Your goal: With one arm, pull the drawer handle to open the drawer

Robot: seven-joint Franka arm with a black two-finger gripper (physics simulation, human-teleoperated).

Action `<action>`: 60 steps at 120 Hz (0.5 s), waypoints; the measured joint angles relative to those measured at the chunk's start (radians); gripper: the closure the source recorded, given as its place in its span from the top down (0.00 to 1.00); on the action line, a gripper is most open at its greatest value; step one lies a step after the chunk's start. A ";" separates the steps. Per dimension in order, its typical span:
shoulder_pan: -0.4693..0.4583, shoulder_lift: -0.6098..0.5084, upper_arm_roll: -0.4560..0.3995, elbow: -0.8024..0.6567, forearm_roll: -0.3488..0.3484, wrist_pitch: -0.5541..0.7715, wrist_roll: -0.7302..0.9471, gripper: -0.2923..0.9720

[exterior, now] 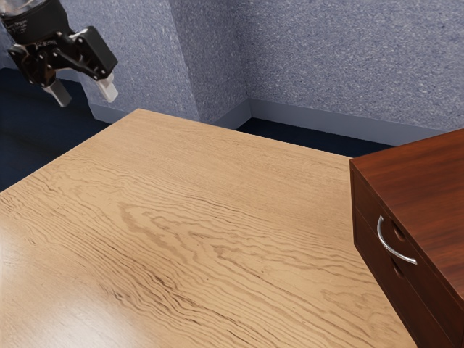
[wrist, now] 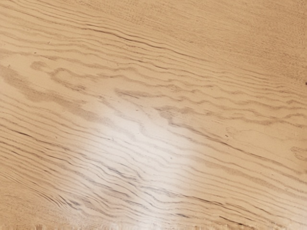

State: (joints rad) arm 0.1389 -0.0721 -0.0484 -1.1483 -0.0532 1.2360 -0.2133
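- jaws: in the exterior view they hang spread apart and released, nothing between them, high in the view's upper left corner at the end of the black arm, above the floor past the table's far edge.
- the light wooden table takes up most of the exterior view, its grain running in wavy lines.
- a dark reddish-brown cabinet stands on the table at the exterior view's right edge, well apart from the jaws.
- the drawer is in the cabinet's face that looks toward the view's left; its front lies flush with that face.
- the curved silver handle sits on that front, bowed outward, with nothing touching it.
- behind the table a speckled grey-blue wall meets a dark blue floor.
- in the wrist view the table lies under the hand, bare grain with a pale patch of glare across it.
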 joint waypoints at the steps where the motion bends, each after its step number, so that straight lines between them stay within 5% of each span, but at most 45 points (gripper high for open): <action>1: -0.015 -0.001 -0.007 -0.004 0.000 -0.003 -0.011 0.77; 12: -0.149 -0.046 -0.050 -0.099 0.003 -0.012 -0.129 0.77; 38: -0.116 -0.165 -0.064 -0.240 0.008 0.042 -0.353 0.77; 46: -0.113 -0.164 -0.075 -0.254 -0.018 0.077 -0.406 0.77; 60: -0.111 -0.154 -0.075 -0.506 -0.140 0.306 -0.462 0.76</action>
State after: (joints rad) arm 0.0281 -0.2258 -0.1234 -1.6541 -0.1936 1.5425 -0.6756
